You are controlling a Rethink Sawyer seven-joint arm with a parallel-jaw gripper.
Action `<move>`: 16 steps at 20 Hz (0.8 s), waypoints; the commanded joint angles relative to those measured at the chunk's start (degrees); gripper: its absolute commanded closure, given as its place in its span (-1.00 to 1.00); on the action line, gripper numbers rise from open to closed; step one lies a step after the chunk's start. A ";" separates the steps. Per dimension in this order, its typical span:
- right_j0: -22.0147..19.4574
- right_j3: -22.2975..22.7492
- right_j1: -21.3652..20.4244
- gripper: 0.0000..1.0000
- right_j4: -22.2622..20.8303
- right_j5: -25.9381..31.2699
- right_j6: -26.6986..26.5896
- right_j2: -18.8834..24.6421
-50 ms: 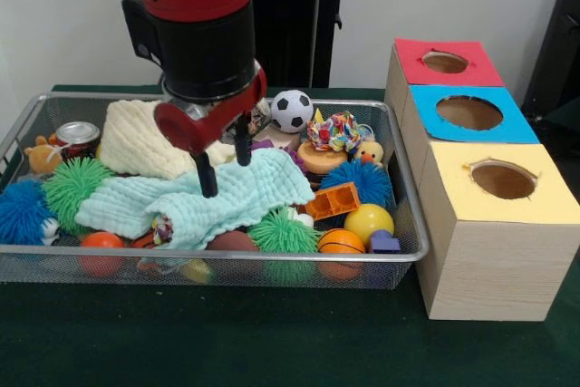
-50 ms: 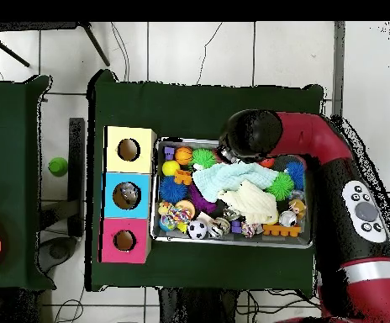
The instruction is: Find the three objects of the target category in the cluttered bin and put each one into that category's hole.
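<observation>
While your gripper [image 1: 221, 168] hangs over the front part of the wire bin [image 1: 410, 189], its two black fingers [image 1: 207, 177] stand apart, open, with nothing between them; the tips hang in the air above the bin's contents, short of the mint cloth [image 1: 195, 198]. That cloth and the cream towel [image 1: 136, 140] at its 11 o'clock cover much of the bin's centre and lie over whatever is beneath. Around the gripper in the front view you have a soccer ball [image 1: 292, 110] at 2 o'clock, an orange block [image 1: 332, 201] at 4 o'clock, a yellow ball [image 1: 368, 221] and a small basketball [image 1: 342, 242] past it, and a green spiky ball [image 1: 74, 186] at 9 o'clock. Just beside the bin on the tabletop [image 1: 272, 342] stand three boxes with holes: red [image 1: 446, 62], blue [image 1: 469, 113] and yellow [image 1: 503, 179].
</observation>
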 commanded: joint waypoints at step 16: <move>7.63 -8.74 8.67 -1.00 -11.16 9.97 -5.85 -6.71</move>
